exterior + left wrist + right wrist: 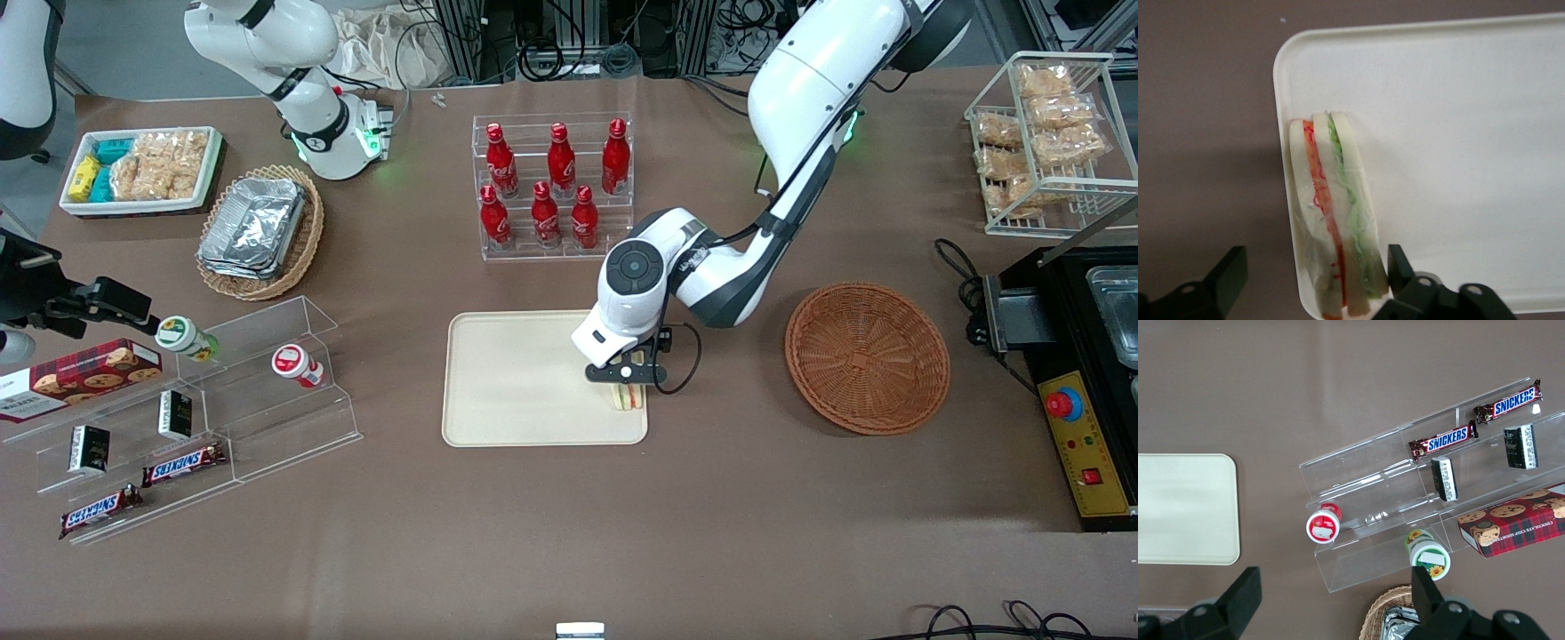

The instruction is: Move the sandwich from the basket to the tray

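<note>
The sandwich (627,397) (1331,213), a wrapped wedge of white bread with orange, red and green layers, lies on the cream tray (516,382) (1458,133), along the edge nearest the basket. My left gripper (627,377) (1315,267) hangs just above it, open. Its black fingers (1228,273) straddle the wedge; one sits close against the bread and the other stands apart over the table. The round reddish-brown basket (867,356) holds nothing and sits beside the tray, toward the working arm's end.
A clear rack of red cola bottles (551,187) stands farther from the front camera than the tray. Toward the parked arm's end are an acrylic shelf of snacks (196,400), an oval wicker basket of foil containers (262,231) and a white bin (142,169). A black machine (1085,356) sits beside the basket.
</note>
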`<action>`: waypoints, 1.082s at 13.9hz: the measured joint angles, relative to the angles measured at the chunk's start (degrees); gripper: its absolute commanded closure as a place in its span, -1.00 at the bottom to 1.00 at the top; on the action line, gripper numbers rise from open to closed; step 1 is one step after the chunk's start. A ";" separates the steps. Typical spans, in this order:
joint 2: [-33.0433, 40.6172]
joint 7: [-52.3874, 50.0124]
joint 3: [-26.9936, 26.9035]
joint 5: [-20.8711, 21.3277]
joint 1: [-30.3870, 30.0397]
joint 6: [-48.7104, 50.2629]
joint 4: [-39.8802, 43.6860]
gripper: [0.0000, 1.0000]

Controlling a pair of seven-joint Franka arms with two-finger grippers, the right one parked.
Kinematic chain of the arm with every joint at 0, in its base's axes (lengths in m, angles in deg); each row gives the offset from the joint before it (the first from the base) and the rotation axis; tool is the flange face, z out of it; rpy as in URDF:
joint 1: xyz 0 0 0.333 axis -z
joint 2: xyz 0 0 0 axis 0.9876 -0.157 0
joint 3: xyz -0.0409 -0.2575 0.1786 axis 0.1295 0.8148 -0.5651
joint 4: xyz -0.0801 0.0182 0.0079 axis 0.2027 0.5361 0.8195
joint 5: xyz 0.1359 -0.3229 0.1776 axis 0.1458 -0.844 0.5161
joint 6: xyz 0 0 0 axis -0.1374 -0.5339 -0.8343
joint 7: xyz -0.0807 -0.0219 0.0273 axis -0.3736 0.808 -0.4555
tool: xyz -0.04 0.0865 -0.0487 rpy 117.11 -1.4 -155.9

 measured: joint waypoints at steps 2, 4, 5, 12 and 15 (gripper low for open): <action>1.03 -2.01 -0.09 0.00 -0.16 0.55 1.49 -1.00; 4.47 -4.93 -0.23 0.00 -0.58 5.95 2.42 -1.00; 6.94 -5.62 -0.40 0.00 -0.92 9.84 2.64 -1.00; 21.65 10.35 -0.96 -8.97 -13.41 25.84 2.58 -1.00; 25.07 18.71 -1.13 -12.81 -20.23 30.00 2.57 -1.00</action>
